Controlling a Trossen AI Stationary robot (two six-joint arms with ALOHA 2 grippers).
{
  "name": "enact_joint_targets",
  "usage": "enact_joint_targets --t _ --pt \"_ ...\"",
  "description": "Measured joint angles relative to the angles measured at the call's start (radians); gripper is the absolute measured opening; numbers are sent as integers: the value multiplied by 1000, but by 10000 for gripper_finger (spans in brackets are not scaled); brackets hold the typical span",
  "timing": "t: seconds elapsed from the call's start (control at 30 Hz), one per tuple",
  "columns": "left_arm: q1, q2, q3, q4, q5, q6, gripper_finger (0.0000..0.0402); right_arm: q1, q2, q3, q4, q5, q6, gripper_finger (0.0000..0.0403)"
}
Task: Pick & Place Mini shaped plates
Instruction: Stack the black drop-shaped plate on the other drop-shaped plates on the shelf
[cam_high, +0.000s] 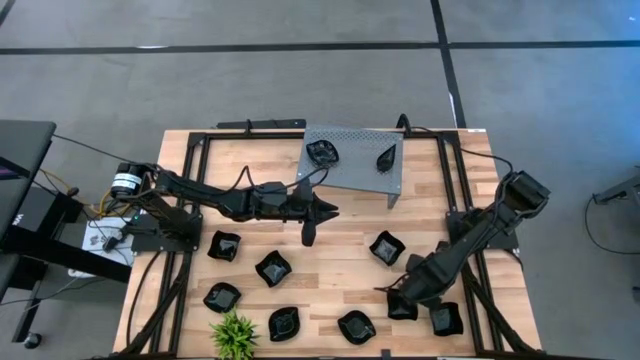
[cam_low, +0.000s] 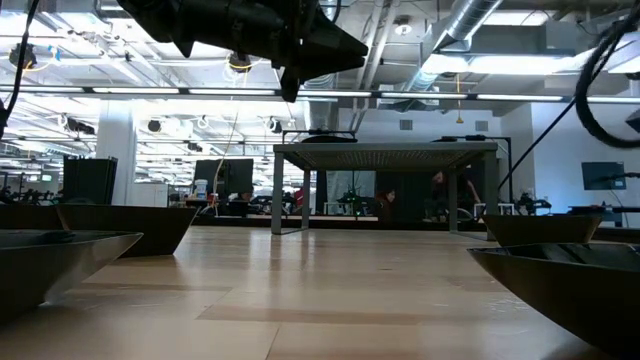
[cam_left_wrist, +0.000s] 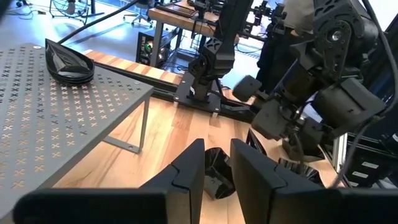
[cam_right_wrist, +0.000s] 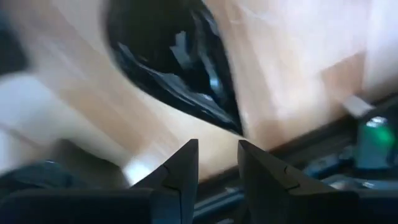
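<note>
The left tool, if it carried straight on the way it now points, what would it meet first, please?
Probably the black mini plate on the table just beyond the left tool, seen between its slightly parted, empty fingers. Depth is unclear, so it might pass above it toward the right arm farther off.

no readable text, labels, brands or numbers anywhere, only a cut-off pale letter fragment on the dark equipment (cam_high: 20, 215) beside the desk

shelf: grey perforated metal shelf (cam_high: 355, 160), table's far side | plant: small green plant (cam_high: 234, 335), near edge
</note>
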Motion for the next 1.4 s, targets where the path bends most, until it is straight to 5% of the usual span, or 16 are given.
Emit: enact_joint_targets --t 0.23,0.63,1.1,1.4 --pt "-1 0 0 0 0 3 79 28 1 -44 234 -23 16 107" --pt "-1 0 0 0 0 4 79 -13 1 -147 90 -18 -104 107" --pt "-1 0 0 6 0 3 79 -209 0 -94 -12 224 -339 107" --pt "-8 0 0 0 0 3 79 -172 -1 62 -230 137 -172 107"
